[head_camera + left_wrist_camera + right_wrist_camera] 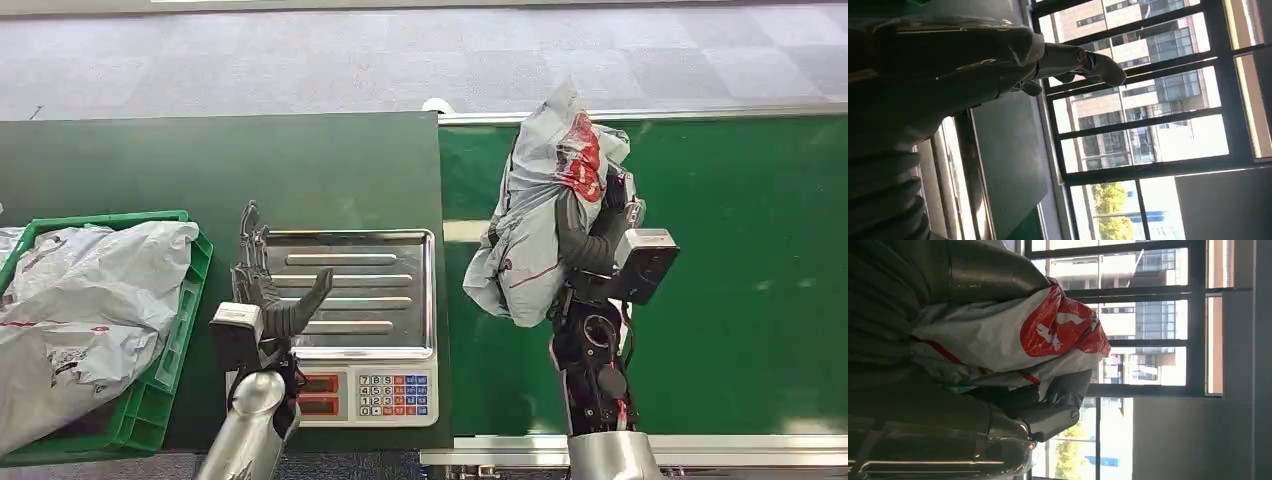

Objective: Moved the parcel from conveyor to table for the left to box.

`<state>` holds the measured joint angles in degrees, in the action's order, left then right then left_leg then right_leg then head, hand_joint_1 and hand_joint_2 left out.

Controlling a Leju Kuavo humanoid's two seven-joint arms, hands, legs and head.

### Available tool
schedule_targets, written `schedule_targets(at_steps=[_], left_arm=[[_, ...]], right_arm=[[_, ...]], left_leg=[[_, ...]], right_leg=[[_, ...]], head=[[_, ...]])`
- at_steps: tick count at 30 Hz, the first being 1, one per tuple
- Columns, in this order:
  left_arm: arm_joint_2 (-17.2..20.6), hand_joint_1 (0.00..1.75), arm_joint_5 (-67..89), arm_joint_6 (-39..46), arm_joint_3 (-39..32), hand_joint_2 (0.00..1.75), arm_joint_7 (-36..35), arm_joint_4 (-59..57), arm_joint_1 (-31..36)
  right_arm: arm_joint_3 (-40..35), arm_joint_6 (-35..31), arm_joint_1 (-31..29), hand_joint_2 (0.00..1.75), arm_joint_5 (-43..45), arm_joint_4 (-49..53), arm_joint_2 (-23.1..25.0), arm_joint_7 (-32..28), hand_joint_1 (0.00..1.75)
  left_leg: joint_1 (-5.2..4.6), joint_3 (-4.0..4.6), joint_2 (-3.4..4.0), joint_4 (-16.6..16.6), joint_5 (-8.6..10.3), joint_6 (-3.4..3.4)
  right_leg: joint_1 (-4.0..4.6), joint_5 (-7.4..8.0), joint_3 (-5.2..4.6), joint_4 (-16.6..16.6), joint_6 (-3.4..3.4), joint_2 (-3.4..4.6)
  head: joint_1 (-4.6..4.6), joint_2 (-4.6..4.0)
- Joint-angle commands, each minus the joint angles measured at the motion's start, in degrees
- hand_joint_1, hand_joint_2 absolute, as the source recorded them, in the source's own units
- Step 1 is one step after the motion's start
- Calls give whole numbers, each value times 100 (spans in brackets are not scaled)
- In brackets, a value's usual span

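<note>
Although the parcel has been lifted off the belt, it has not yet reached the table (150,160), so the job looks roughly half done by my reading: the pick-up is made, while the carry across, the set-down and the boxing by the other arm are all left.

Farthest left, a green crate (190,262) sits at the table's edge and already holds other grey mailer bags (85,300), crumpled and heaped above its rim. How many lie in it I cannot tell.

Just beside the crate, the left hand (268,285) is raised over the near-left corner of a weighing scale (355,310), its fingers spread apart and gripping nothing; the left wrist view agrees, with the thumb and fingers apart against the window. The scale's steel pan carries nothing, and its keypad faces the robot.

Right of the scale begins the green conveyor (740,260). Above its left end the right hand (600,225) holds the parcel (535,215), a soft grey plastic bag with a red printed patch, and the bag's lower end droops towards the gap between belt and table. In the right wrist view the fingers (1058,395) wrap the parcel's underside while the thumb presses from the opposite side, so the grip appears secure, though the slack bag may sag or swing during the carry.
</note>
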<state>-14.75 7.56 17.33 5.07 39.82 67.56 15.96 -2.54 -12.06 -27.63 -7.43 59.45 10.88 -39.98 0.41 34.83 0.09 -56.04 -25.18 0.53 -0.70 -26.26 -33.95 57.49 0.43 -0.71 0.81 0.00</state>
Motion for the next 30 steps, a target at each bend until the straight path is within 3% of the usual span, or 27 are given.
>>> schedule_targets(at_steps=[1, 20, 21, 22, 26, 27, 30], left_arm=[[70, 0, 16, -6, 45, 175, 18, -103, 40], [70, 0, 16, -6, 45, 175, 18, -103, 40], [27, 0, -103, -55, 48, 175, -26, -392, 48], [22, 0, -115, -62, 265, 175, 18, -499, -1], [-13, 0, -111, 1, 338, 175, 18, -469, -46], [-13, 173, -111, 1, 338, 175, 18, -469, -46], [139, 175, -130, -175, 632, 175, 18, -524, -11]], right_arm=[[-98, 11, -183, 175, 24, -42, -32, -2, 175], [-98, 11, -183, 175, 24, -42, -32, -2, 175], [-818, 731, 94, 175, 53, 678, -412, -2, 175], [-1367, 846, 400, 175, -38, 1412, -305, -2, 175], [-1514, 681, 486, 175, -131, 1436, -188, -2, 175], [-1514, 681, 486, 175, -131, 1436, -188, -2, 175], [-1633, 697, 353, 175, 48, 1313, -315, -2, 175]], left_leg=[[0, -11, 3, 2, -4, -1], [3, -30, 6, 1, -13, -1], [1, -18, 5, 3, -7, -1], [3, -26, 6, 2, -11, -1], [-3, -22, 6, 5, -12, -1], [1, -33, 12, 3, -20, 0], [3, -25, 20, 5, -14, 3]], right_leg=[[0, -2, 11, -4, -2, 7], [3, -8, 30, -7, -4, 11], [1, -4, 17, -5, -2, 9], [3, -6, 26, -7, -3, 11], [-3, -9, 20, -4, -2, 10], [1, -15, 33, -6, -4, 17], [3, -7, 18, -8, -4, 24]], head=[[0, 0], [0, 0], [0, 0], [0, 0], [-4, 0], [2, 0], [0, 0]])
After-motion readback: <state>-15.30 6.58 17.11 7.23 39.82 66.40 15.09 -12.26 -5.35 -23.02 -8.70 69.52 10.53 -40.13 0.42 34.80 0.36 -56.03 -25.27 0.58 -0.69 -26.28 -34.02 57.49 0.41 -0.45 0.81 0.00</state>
